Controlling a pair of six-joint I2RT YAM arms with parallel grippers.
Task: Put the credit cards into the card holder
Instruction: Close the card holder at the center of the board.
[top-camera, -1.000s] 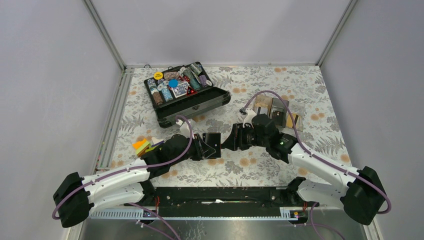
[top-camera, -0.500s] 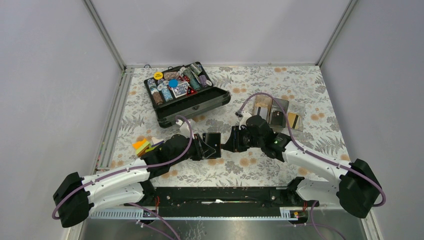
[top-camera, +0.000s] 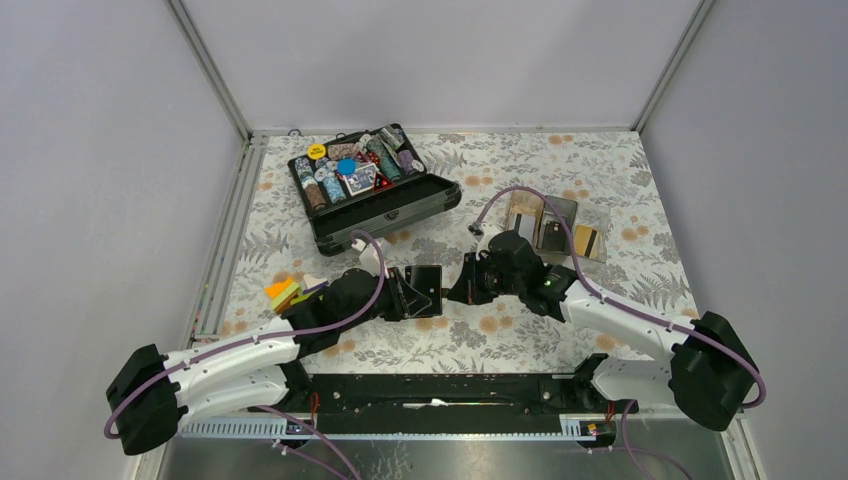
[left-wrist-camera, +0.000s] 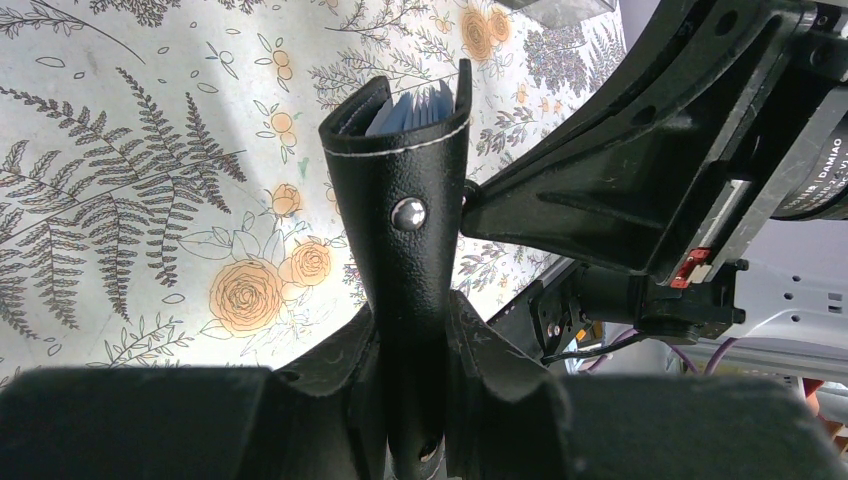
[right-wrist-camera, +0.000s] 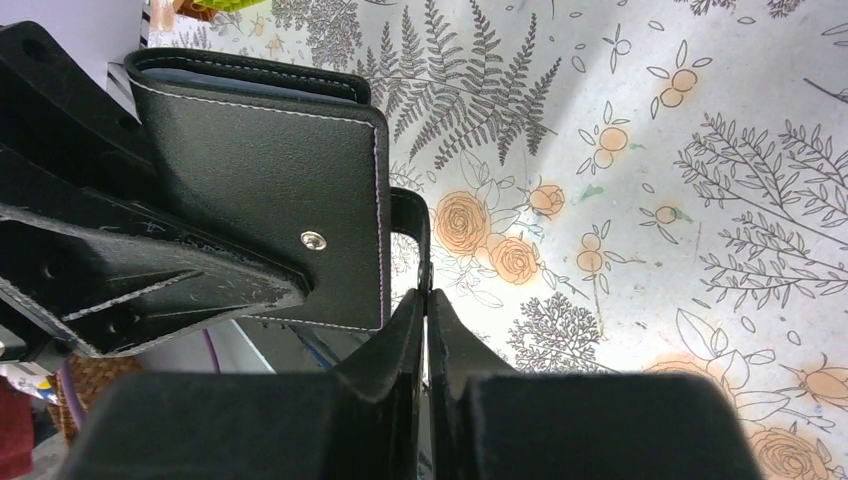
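Card holder (left-wrist-camera: 405, 215), held between the two arms near the middle of the bench (top-camera: 500, 335). The left gripper (left-wrist-camera: 412, 335) has its fingers clamped on the holder's lower, folded part. The right gripper (right-wrist-camera: 427, 312) has its fingers pressed almost together on the thin snap flap at the holder's edge, apparently to pull it open. Blue-grey pockets show at the holder's top, with no card visible in them. The credit cards (top-camera: 550, 232) lie well apart in a clear tray (top-camera: 598, 218) to the right. Judged progress: opening stage only, with every card yet to be inserted.
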